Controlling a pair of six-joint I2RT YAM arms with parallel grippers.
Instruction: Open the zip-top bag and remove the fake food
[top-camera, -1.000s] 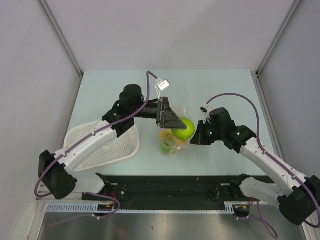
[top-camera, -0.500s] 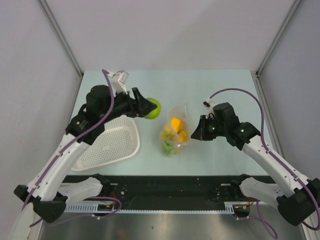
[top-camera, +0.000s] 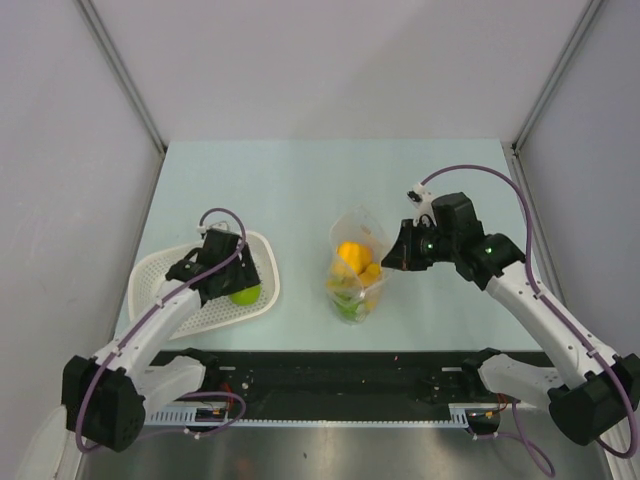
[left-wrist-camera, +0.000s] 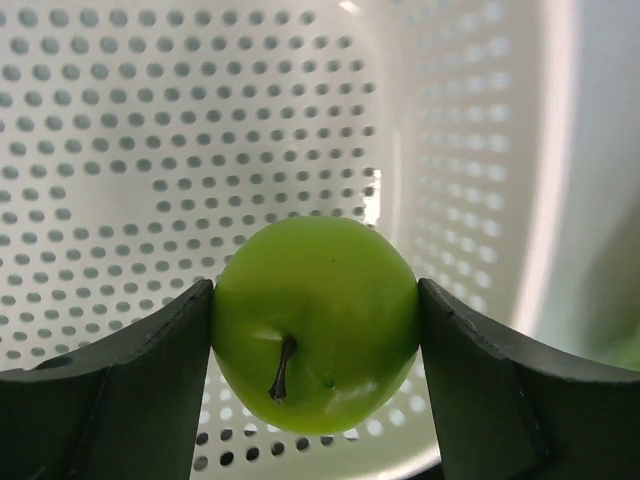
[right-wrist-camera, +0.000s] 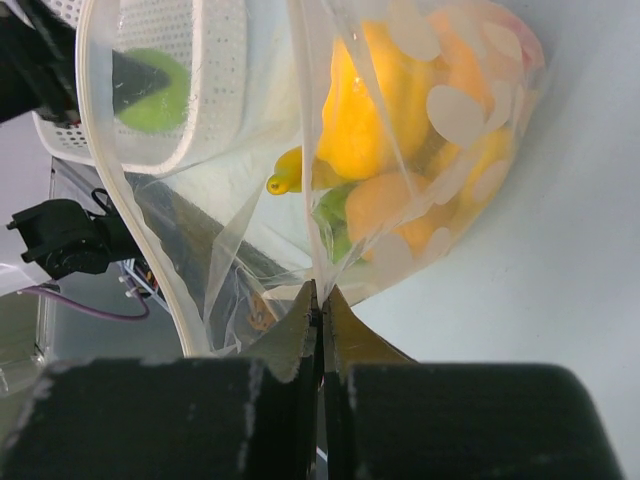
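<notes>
Centrally, the smooth pale-green surface (top-camera: 300, 180) carries a white perforated plastic basket (top-camera: 160, 275) at its left and the zip-top bag (top-camera: 352, 225) near the middle. The bag is clear, crinkled film printed with pale dots; it stands upright with its mouth open. The right gripper (right-wrist-camera: 320, 310) is pinched closed on the bag's right edge. Inside lies the fake food (top-camera: 352, 255): glossy yellow, orange and green pieces. The left gripper (top-camera: 238, 288) clamps a round, glossy green apple (left-wrist-camera: 315, 320) with a brown stem, within the basket's rim.
</notes>
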